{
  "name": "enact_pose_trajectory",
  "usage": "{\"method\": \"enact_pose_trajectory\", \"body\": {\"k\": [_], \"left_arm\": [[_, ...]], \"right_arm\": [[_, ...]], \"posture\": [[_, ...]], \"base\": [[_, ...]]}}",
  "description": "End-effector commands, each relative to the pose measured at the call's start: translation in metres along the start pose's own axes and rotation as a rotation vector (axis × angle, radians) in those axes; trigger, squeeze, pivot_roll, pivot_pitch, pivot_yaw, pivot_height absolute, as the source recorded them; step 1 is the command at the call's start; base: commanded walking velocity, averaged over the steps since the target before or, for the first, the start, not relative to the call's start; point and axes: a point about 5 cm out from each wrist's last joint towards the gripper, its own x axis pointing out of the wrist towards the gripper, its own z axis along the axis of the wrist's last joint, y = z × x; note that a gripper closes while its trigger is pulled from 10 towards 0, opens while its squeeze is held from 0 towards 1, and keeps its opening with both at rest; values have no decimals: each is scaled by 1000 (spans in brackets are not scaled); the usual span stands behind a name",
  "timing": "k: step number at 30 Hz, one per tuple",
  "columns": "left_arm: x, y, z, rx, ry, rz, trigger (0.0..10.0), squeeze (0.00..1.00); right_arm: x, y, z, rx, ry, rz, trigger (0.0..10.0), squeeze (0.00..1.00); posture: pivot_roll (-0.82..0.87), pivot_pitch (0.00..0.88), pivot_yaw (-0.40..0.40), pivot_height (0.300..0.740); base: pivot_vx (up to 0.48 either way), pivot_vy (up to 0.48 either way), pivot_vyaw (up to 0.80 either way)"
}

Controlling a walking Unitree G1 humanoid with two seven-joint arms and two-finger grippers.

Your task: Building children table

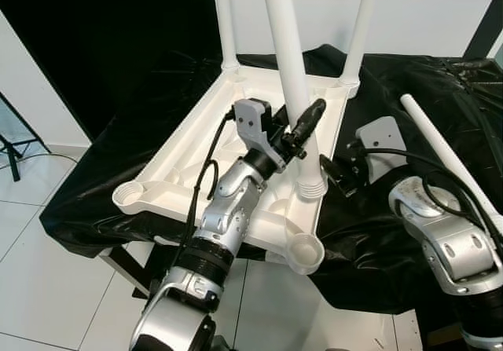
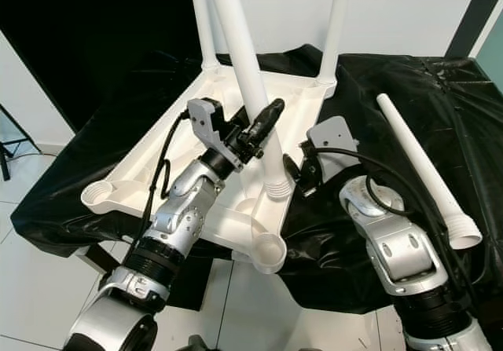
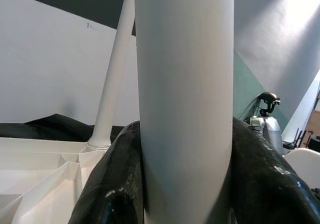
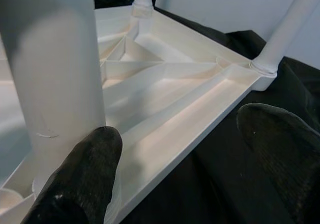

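A white plastic table top (image 1: 196, 162) lies upside down on a black cloth. Two white legs (image 1: 225, 21) (image 1: 360, 29) stand in its far corner sockets. My left gripper (image 1: 302, 131) is shut on a third leg (image 1: 287, 53), which is held nearly upright with its flared end (image 1: 312, 184) on the top's right rim. In the left wrist view both fingers (image 3: 115, 184) clamp that leg (image 3: 185, 83). My right gripper (image 1: 338, 172) is open just right of the flared end, one finger (image 4: 85, 179) close to the leg. A fourth leg (image 2: 420, 166) lies loose on the cloth at the right.
Two near corner sockets (image 1: 128, 195) (image 1: 305, 250) hold nothing. The cloth-covered bench (image 1: 86, 202) ends close in front, with white floor tiles (image 1: 47, 272) below. A black door is at the left rear and a stand's leg (image 1: 16, 143) is at the far left.
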Motion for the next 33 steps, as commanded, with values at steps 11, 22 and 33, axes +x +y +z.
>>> {"method": "enact_pose_trajectory", "body": {"k": [11,22,33], "left_arm": [[0,-20,-12,66,51,-386,0,0],[9,-22,5,17,-25,-388,0,0],[14,-36,20,-9,-91,-459,0,0]], "right_arm": [[-20,8,5,38,3,77,10000,0],[-16,14,-11,38,45,76,10000,0],[23,28,-7,10,-9,136,10000,0]], "posture": [[-212,0,72,740],[-220,0,80,740],[-186,0,68,740]], "base": [[0,0,0],[0,0,0],[0,0,0]]}}
